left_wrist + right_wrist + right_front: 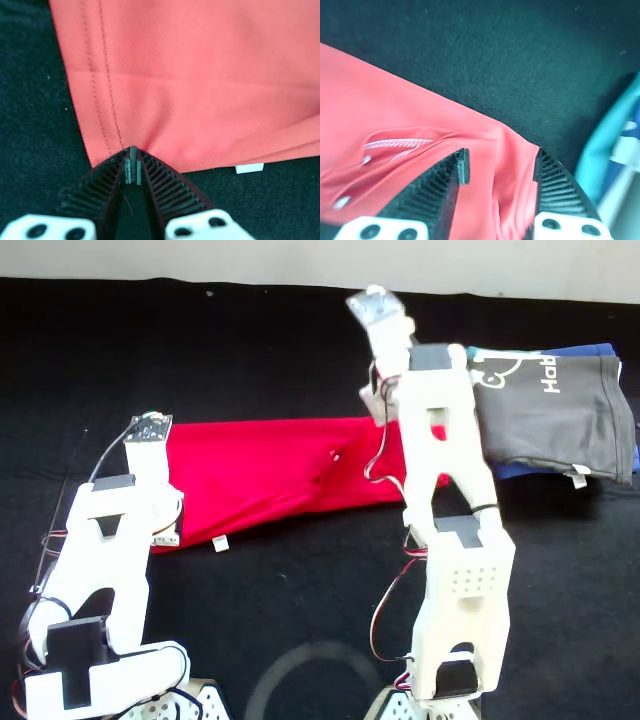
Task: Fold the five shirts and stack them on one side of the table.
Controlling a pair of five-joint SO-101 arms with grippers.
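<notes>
A red shirt (280, 475) lies as a long folded strip across the middle of the black table. My left gripper (132, 161) is shut on the near left corner of the red shirt (200, 80), right beside the stitched hem. In the high view this left gripper (163, 537) sits at the strip's left end. My right gripper (500, 170) stands open over the right end of the red shirt (410, 130), with its fingers astride the cloth near the far edge. Folded shirts (555, 415) are stacked at the right, a grey one on top of blue and teal ones.
A small white tag (220, 542) sticks out from the red shirt's near edge. The right arm's white body (440, 440) covers the shirt's right end and stands close to the stack. Bare black table (300, 630) lies in front, between the arm bases.
</notes>
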